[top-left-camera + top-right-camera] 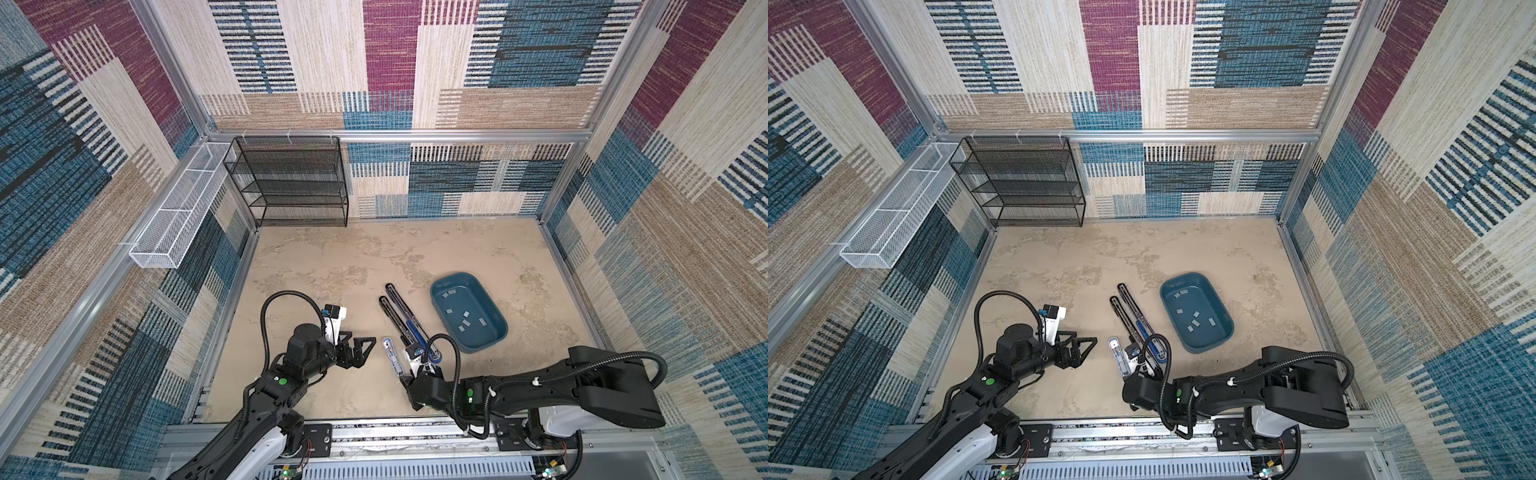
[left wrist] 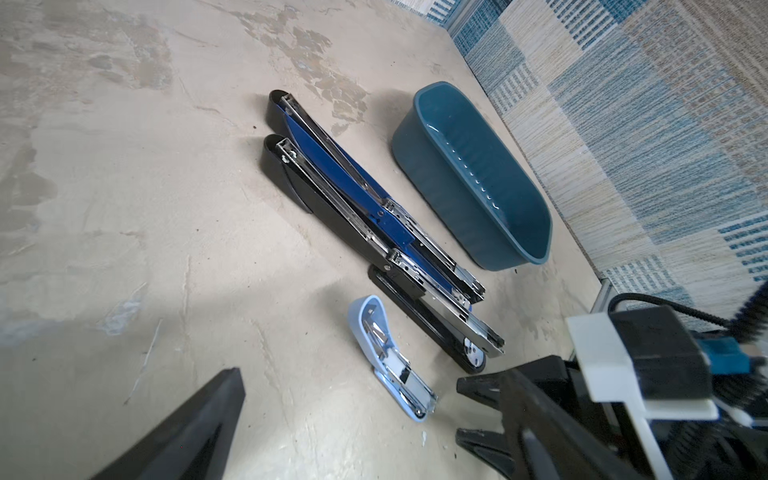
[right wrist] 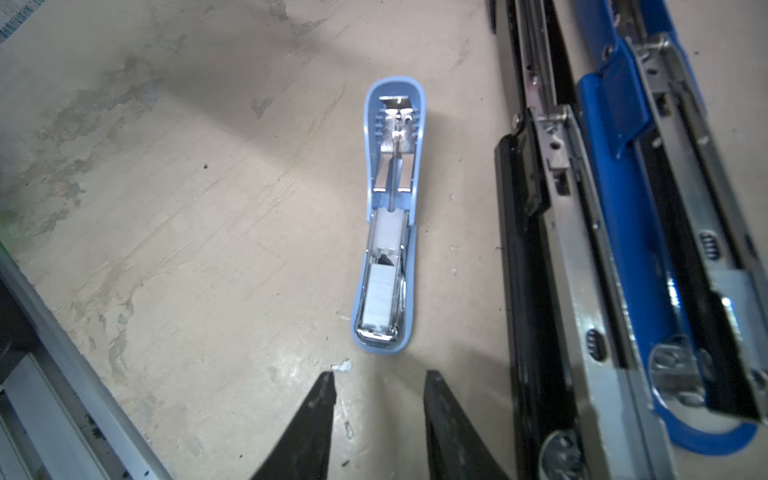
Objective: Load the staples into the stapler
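Observation:
A small light-blue stapler (image 1: 392, 355) (image 1: 1119, 356) (image 2: 390, 357) (image 3: 388, 224) lies flipped open on the table. A light-grey strip of staples (image 3: 379, 299) sits in its metal channel. More staples (image 1: 465, 322) (image 1: 1194, 322) lie loose in a teal bin (image 1: 496, 328) (image 1: 1225, 328) (image 2: 469, 232). My right gripper (image 3: 381, 376) (image 1: 401, 374) (image 2: 461, 411) hovers just off the stapler's near end, jaws apart, nothing between them. My left gripper (image 1: 365, 337) (image 1: 1087, 336) is wide open and empty, left of the stapler. The left wrist view shows both of its fingers (image 2: 199, 424).
Two long-reach staplers, one black (image 1: 392, 320) (image 3: 536, 249) and one blue (image 1: 415, 324) (image 3: 615, 174), lie open side by side between the small stapler and the bin. A black wire shelf (image 1: 291, 183) and a white mesh basket (image 1: 178, 216) stand at the back left.

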You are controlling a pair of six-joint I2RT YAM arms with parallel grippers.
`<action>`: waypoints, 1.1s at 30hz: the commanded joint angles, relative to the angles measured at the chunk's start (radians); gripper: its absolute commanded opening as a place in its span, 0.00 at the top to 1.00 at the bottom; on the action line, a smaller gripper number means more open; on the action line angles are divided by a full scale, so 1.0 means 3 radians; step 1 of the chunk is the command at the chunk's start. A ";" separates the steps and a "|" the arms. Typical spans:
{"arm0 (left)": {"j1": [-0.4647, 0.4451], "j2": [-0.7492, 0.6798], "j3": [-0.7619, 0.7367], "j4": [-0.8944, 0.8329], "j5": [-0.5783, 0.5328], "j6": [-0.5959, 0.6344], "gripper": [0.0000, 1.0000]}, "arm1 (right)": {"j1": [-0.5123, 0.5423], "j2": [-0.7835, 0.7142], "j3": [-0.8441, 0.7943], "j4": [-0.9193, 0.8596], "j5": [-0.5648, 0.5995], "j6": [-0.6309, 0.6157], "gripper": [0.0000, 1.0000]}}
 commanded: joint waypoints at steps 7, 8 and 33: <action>-0.0005 0.0354 0.0028 0.0415 0.0276 -0.0057 0.01 | 0.0001 -0.0376 -0.0402 0.0127 0.0322 0.0190 0.58; -0.0010 0.0426 0.0041 0.0458 0.0306 -0.0064 0.01 | 0.0001 -0.0439 -0.0447 0.0140 0.0323 0.0176 0.58; -0.0270 0.1656 0.0344 0.0986 0.0411 0.0103 0.06 | 0.0001 0.0391 -0.0051 0.0776 0.0181 -0.0317 0.64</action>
